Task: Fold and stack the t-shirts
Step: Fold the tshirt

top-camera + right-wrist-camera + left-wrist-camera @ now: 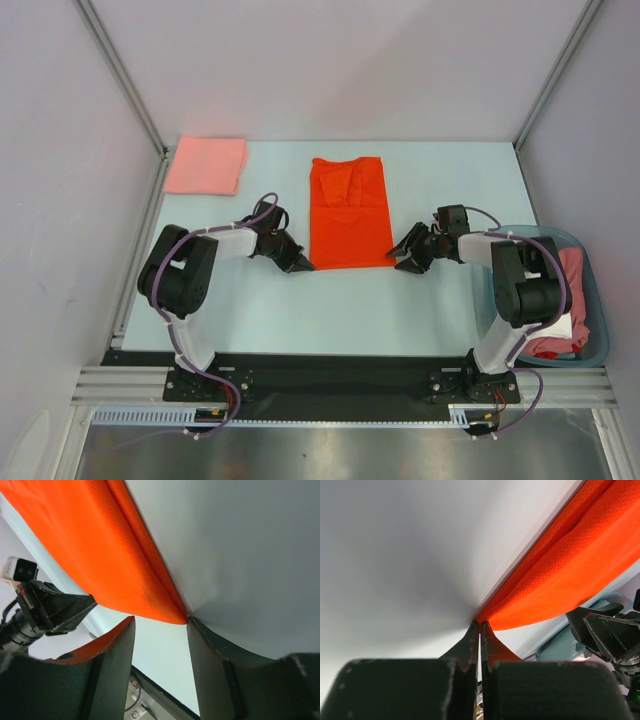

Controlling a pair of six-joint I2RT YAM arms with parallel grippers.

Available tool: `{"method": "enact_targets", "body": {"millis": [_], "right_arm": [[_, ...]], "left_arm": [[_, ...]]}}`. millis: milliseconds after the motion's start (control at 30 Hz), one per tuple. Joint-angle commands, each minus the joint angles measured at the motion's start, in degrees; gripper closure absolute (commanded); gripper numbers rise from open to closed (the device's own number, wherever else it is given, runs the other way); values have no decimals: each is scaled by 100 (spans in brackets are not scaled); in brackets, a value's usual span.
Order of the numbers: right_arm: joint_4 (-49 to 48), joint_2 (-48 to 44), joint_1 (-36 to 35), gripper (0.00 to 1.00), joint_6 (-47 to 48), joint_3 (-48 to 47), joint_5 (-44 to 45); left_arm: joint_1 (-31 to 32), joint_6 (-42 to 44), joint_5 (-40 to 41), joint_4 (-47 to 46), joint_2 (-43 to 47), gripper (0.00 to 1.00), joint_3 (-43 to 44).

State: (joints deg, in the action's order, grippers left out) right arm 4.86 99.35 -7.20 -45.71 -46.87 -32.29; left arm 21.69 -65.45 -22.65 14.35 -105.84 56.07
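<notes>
The left claw (pixel 300 265) is shut tight, pinching the near left corner of the orange-red t-shirt (pixel 348 215). The right claw (pixel 400 255) is open. Its two fingers (pixel 117 650) stand on each side of the shirt's near right corner, and the corner tip sits in the gap between them. The wrist view shows it is not squeezed.

Nearer than the shirt, the pale table (pixel 330 310) is bare all the way back to the arm bases, so there is lots of room there. To the right of the shirt, past the right arm, a blue-green tub (pixel 598 320) sits at the table's edge. It holds a pile of other shirts, one pink-red (pixel 572 275) and one white (pixel 560 325).

The orange-red shirt lies flat in a long strip, running away from the arms. Its left and right sides are straight. Its near edge runs right between the two claws. A sleeve is folded in on top at its far end. Bare table lies on both sides of it.

Far off to the left of the shirt, a salmon-pink shirt (pixel 205 165) lies folded in a square at the far left corner of the table. The two shirts are well apart. The orange-red shirt's far edge stops just short of the table's back edge.
</notes>
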Motion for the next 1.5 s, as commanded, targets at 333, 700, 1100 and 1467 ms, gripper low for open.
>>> {"method": "enact_targets", "body": {"millis": [333, 700, 1100, 1467], "right_arm": [[6, 269, -141, 72, -544, 372, 1295], [154, 111, -334, 100, 193, 547, 1146], [1156, -2067, -1010, 100, 151, 1961, 1419], [2001, -4186, -1653, 100, -464, 2938, 1568]], "left_arm": [[-104, 296, 525, 103, -182, 100, 35], [19, 1253, 990, 332, 247, 100, -114], [748, 1061, 1272, 173, 1935, 100, -1818], [2031, 156, 1571, 551, 3402, 100, -2707]]}}
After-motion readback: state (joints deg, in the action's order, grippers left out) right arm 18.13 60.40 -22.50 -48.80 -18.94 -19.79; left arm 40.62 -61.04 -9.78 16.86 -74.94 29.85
